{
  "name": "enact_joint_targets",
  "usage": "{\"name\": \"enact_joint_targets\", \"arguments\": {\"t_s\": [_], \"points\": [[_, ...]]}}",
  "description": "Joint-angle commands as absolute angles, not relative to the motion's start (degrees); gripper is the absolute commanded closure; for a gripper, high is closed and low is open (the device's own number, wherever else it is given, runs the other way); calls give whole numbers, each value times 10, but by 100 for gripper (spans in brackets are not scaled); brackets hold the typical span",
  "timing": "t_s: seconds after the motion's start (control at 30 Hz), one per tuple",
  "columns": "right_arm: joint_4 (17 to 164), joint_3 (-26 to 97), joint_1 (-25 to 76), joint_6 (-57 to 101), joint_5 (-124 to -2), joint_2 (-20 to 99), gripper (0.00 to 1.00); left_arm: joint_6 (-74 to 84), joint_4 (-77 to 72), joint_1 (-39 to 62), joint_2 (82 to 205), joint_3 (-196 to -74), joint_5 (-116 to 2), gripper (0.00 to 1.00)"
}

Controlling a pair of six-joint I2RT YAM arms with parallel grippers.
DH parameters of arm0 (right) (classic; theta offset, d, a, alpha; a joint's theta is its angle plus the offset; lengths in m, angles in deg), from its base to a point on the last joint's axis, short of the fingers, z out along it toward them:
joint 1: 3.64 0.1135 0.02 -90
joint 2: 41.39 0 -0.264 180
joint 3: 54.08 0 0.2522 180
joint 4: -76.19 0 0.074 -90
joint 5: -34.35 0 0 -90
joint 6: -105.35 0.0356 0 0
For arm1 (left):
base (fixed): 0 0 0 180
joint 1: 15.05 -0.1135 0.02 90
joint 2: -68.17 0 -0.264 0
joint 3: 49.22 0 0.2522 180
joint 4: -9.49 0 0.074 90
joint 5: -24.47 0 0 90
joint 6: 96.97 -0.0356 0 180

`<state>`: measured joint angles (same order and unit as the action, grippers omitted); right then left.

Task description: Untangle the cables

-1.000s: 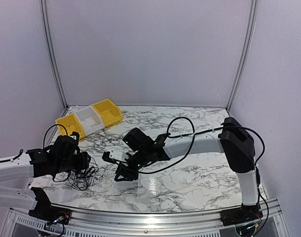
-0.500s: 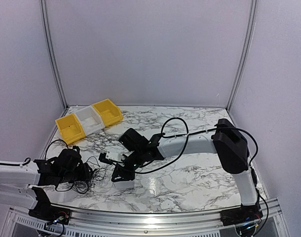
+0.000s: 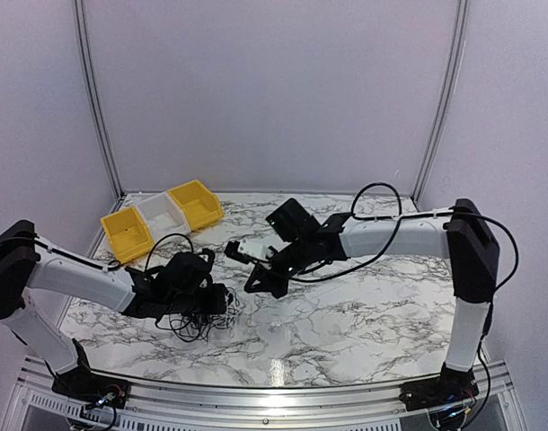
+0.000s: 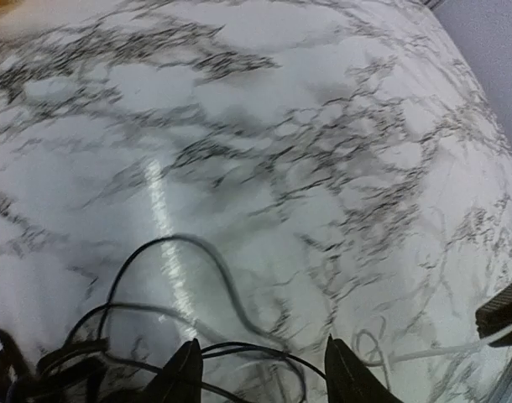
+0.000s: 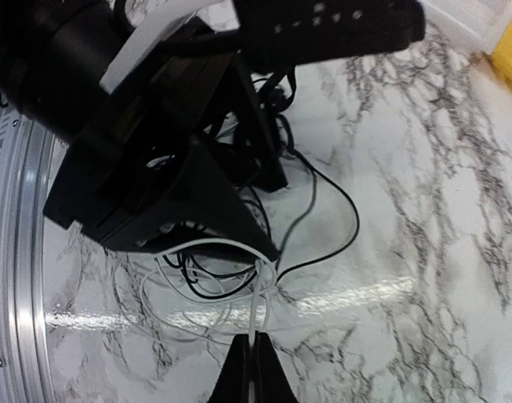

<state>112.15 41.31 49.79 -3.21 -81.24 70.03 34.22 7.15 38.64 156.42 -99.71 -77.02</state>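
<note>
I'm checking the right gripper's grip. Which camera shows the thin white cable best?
Right wrist: the thin white cable runs straight up into the shut right gripper, close and sharp. Left wrist shows only a faint blurred stretch; the top view barely resolves it.

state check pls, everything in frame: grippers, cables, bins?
left gripper: open, astride black cable strands
right gripper: shut on white cable
black cables: tangled heap by left gripper
white cable: pinched at one point, looped among black cables
bins: upright, nothing seen inside
</note>
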Motion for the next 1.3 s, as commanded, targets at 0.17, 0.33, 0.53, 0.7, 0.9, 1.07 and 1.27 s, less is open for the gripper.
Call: {"name": "enact_joint_targets", "arguments": {"t_s": [0.17, 0.33, 0.53, 0.7, 0.9, 1.07, 1.27], "points": [[1171, 361, 398, -88, -849, 563, 100, 263, 106, 398, 1565, -1093, -785, 41], [1194, 364, 396, -118, -868, 533, 100, 184, 122, 398, 1445, -1035, -841, 35], [1226, 394, 396, -141, -897, 523, 100, 12, 160, 400, 1371, -1023, -726, 36], [1235, 426, 396, -134, -930, 534, 100, -27, 169, 401, 1391, -1046, -657, 42], [1232, 442, 396, -117, -957, 551, 100, -1, 180, 401, 1451, -1055, -629, 41], [1237, 460, 396, -116, -965, 571, 100, 40, 183, 401, 1466, -1033, -643, 20], [1233, 450, 397, -114, -945, 576, 100, 68, 57, 398, 1417, -1030, -735, 8]]}}
